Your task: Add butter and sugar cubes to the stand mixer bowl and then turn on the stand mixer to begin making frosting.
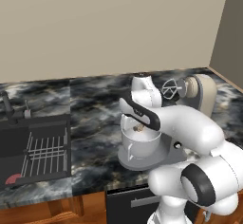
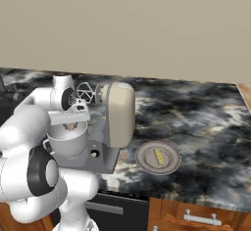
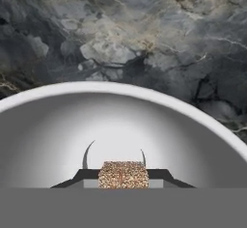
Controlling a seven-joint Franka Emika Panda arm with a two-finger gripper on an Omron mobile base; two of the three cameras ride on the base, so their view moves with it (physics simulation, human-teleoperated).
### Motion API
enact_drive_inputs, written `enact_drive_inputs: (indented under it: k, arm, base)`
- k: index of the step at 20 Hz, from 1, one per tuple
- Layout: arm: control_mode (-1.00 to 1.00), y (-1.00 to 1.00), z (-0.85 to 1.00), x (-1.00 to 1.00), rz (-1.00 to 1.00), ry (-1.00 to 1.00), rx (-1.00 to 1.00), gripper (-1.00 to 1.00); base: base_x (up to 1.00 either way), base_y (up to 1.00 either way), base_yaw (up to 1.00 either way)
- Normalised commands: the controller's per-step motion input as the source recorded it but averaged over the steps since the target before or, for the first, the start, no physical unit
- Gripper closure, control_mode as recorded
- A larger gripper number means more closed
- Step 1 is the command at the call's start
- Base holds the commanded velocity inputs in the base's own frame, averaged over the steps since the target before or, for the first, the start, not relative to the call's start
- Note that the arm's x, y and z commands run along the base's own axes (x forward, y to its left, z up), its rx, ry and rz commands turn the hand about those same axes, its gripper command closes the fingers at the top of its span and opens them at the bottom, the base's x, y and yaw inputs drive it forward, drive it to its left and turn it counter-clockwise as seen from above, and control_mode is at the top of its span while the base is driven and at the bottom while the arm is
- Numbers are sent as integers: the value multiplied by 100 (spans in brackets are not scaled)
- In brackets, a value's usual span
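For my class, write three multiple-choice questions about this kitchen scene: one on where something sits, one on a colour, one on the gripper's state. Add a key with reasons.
1. Where is the butter?
A. in the sink
B. on the round grey plate
C. in the bowl

2. What colour is the stand mixer head?
A. beige
B. red
C. blue

3. What is the gripper doing?
A. open over the sink
B. holding the butter
C. shut on the sugar cube above the stand mixer bowl

Key: B, the yellow stick lies on the plate; A, its rounded head is beige; C, the speckled cube sits between the fingertips over the bowl.

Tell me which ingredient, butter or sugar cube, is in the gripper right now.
The sugar cube: the speckled tan lump pinched between the fingertips above the mixer bowl. The yellow butter lies apart on the round grey plate.
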Motion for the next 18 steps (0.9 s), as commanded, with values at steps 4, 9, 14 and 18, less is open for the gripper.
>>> enact_drive_inputs:
  k: [4,9,14,18]
  arm:
    - [-100,-3,-50,-26,0,-8,5,100]
    - [-100,-4,-49,-21,0,-4,3,-100]
    - [-100,-5,-30,-16,0,-1,4,-100]
    - [-100,-1,1,-15,-2,0,4,-100]
  base:
    - [0,0,0]
    - [0,0,0]
    - [0,0,0]
    - [0,0,0]
